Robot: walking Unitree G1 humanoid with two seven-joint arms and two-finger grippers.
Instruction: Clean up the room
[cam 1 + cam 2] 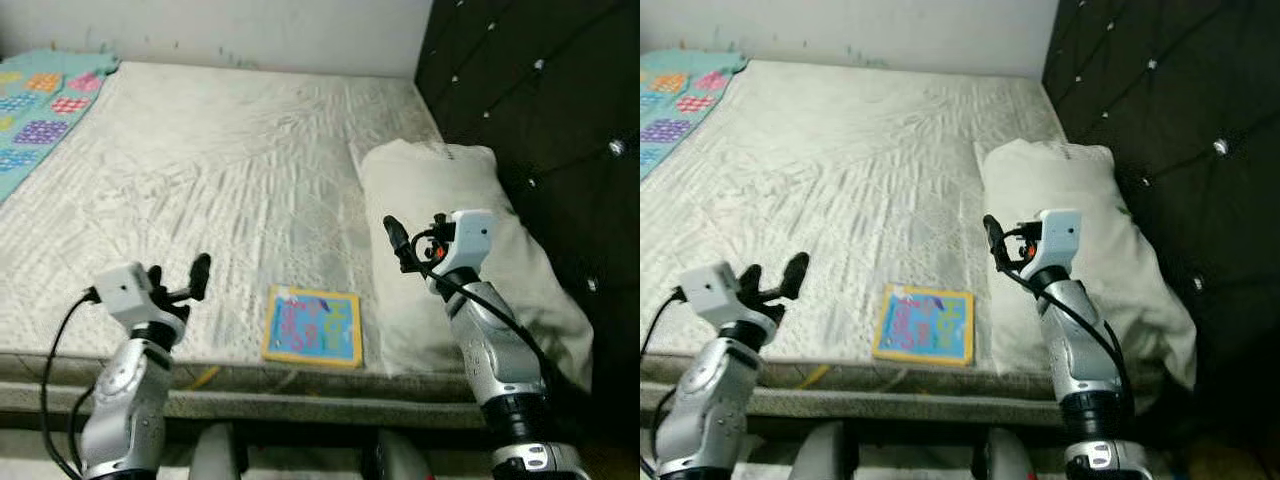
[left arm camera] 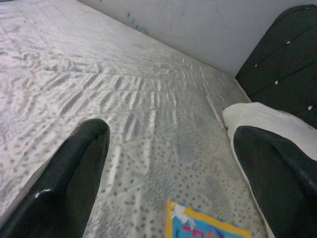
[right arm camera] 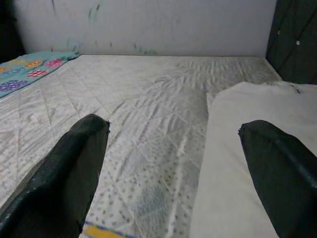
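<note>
Two black fingers (image 3: 59,173) are seen spread wide apart above a white quilted bed (image 3: 148,109). A pale pillow (image 3: 233,163) lies between them, a patterned teal blanket (image 3: 29,72) far off.

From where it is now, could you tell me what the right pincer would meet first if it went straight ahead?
Probably the far wall, beyond the bare mattress. The right pincer points open across the bed toward the far wall; depth is unclear.

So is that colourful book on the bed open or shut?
Shut. The book lies flat near the mattress edge, cover up, no pages showing.
</note>
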